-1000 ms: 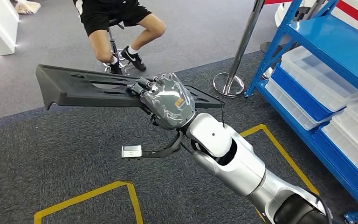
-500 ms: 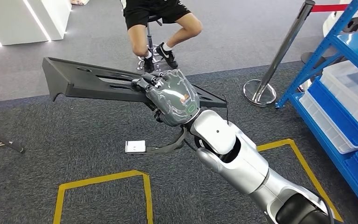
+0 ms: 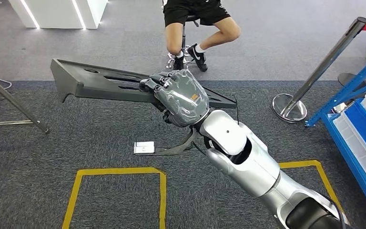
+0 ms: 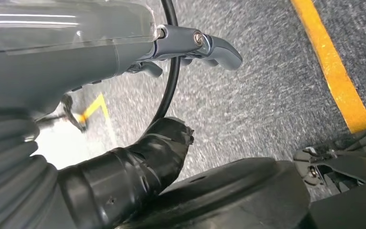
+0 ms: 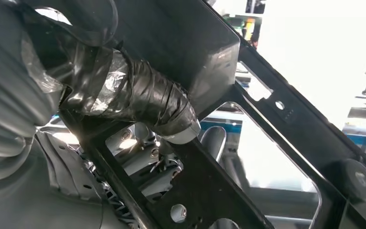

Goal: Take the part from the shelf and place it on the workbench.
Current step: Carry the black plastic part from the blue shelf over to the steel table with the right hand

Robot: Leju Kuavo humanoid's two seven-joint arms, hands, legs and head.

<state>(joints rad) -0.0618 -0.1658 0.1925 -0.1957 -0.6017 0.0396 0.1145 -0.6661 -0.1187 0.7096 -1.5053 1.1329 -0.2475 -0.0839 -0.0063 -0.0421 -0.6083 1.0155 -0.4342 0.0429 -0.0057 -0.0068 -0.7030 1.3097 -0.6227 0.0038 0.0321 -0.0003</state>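
The right hand (image 3: 178, 98) is gripping the part (image 3: 100, 83), a long flat black panel with slots, near one end. Its fingers (image 3: 153, 83) are curling over the top face, and in the right wrist view a taped finger (image 5: 147, 102) is pressing against the panel's underside. The part is being carried clear of the carpeted floor (image 3: 52, 148), roughly level. Its long axis is running crosswise to the forearm, most of its length extending to the robot's left of the hand. The right arm is reaching forward and up. The left hand (image 4: 76, 47) is hanging over the floor, holding nothing, fingers apparently loosely extended. Only a table's metal legs are visible, at the left edge, so placement likely needs more turning or walking. The blue shelf (image 3: 357, 124) is standing at far right.
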